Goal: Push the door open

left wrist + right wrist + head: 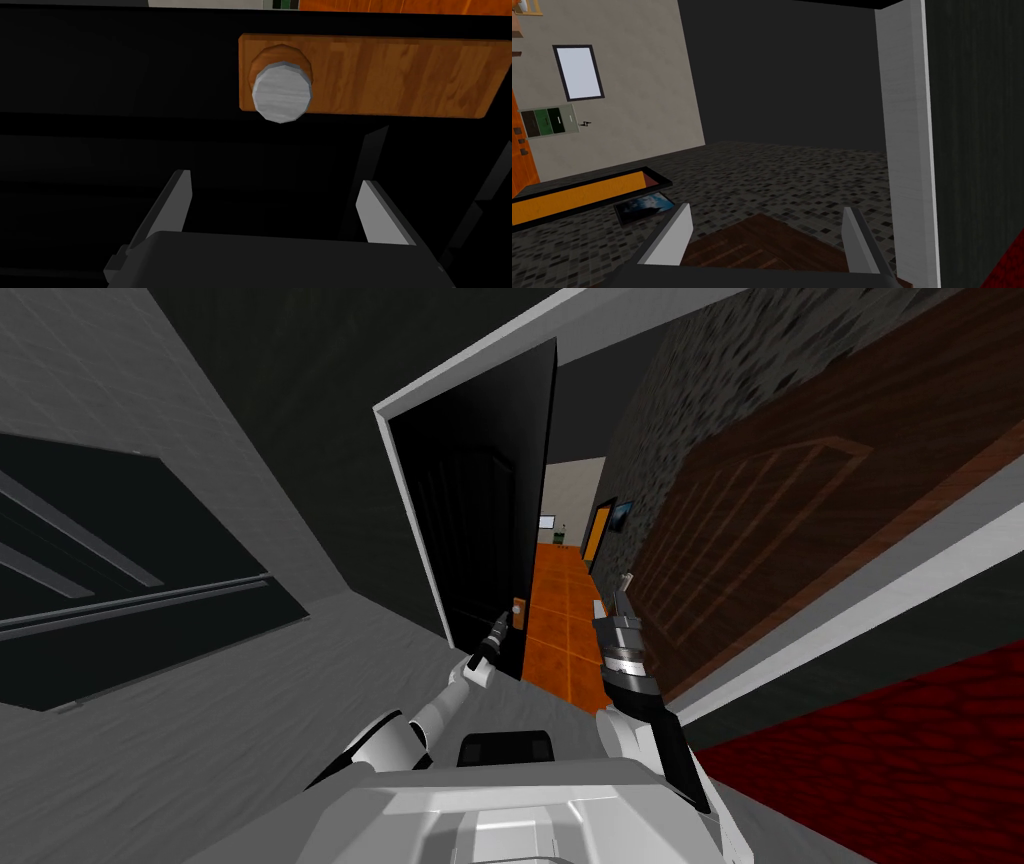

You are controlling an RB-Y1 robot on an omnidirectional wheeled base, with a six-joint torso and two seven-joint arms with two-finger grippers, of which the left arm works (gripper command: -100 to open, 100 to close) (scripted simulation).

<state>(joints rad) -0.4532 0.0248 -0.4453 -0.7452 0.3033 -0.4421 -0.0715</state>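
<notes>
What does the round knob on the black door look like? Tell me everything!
The knob is round with many flat edges, light grey and streaky. It sticks out of a small brown wooden collar on a long wooden plate, fixed to the black door near its open edge. Nothing holds it: the left gripper is open, aimed just beside it.

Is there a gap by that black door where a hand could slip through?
Yes: the strip between the door and its free edge's neighbour, the speckled wall, over the orange floor. Crowded low down: the left jaws by the knob, the right arm at the gap.
</notes>
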